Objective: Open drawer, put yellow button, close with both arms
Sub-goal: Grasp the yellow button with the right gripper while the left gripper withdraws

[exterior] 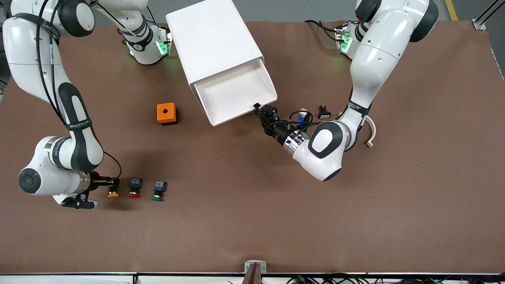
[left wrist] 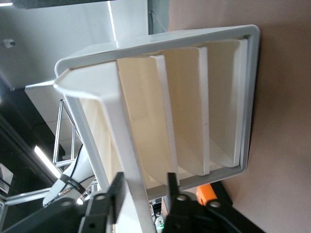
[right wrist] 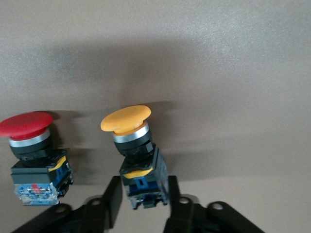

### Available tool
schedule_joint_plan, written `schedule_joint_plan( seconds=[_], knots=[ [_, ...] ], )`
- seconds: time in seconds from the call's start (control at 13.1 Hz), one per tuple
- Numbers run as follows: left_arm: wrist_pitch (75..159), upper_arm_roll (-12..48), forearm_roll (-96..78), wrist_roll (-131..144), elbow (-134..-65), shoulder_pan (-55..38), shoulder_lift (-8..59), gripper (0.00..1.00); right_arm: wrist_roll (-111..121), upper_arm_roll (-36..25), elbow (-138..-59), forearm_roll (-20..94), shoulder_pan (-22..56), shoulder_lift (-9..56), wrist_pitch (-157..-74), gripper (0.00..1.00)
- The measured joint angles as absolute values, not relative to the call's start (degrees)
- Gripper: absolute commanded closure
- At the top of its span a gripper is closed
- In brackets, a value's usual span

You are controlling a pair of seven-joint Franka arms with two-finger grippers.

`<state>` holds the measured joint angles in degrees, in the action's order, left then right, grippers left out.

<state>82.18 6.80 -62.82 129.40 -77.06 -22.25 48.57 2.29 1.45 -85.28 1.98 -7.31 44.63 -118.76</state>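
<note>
Lower left of frame: our right pincer [exterior: 111, 182] is closing on the yellow-capped, black-bodied push-button [exterior: 113, 193] on the brown worktop [exterior: 252, 221]; our left pincer [exterior: 261, 111], part-open, straddles the white pulled-out top drawer's [exterior: 236, 94] lip.

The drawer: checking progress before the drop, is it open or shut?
Open: the drawer stands pulled out of the cabinet, its bare inside showing.

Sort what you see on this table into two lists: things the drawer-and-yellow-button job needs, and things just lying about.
Job:
drawer, pulled open
yellow button, at the right gripper
left gripper, at the drawer's front

Lying about:
red button
green button
orange box
small black part
</note>
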Motion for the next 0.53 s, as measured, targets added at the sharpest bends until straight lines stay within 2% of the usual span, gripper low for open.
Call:
schedule_joint_plan(
  seconds=[0.3, 0.53],
  knots=[
    [82.1, 0.9, -62.7, 113.4, -75.2, -22.0, 48.0, 0.01, 2.5, 1.7, -85.2, 2.0, -7.1, 44.6, -118.8, 0.94],
    [82.0, -4.2, -62.2, 98.4, -74.6, -20.4, 47.5, 0.01, 2.5, 1.9, -84.5, 2.1, -6.9, 44.5, -118.7, 0.95]
  ],
)
